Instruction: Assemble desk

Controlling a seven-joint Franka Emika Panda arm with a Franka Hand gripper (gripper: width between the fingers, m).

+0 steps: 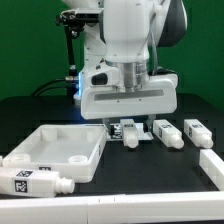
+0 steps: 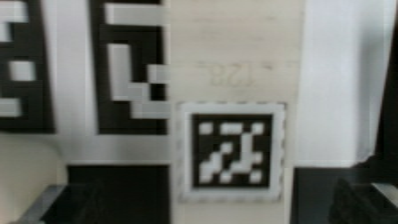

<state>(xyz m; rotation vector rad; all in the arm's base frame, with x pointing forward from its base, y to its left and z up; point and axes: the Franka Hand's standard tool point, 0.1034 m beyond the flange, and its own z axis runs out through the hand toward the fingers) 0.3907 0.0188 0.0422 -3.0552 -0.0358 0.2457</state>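
White plastic desk kit, still in loose parts. The tabletop panel [image 1: 58, 150], a large shallow rectangle with a raised rim, lies flat at the exterior view's left. Just in front of it the first leg [image 1: 35, 182], chunky and square, lies on its side showing a black-and-white tag. To the panel's right the second leg [image 1: 130, 134], third leg [image 1: 165, 133] and fourth leg [image 1: 197, 129] lie side by side, slightly apart. Close up in the wrist view, the second leg [image 2: 228, 85] carries a square tag.
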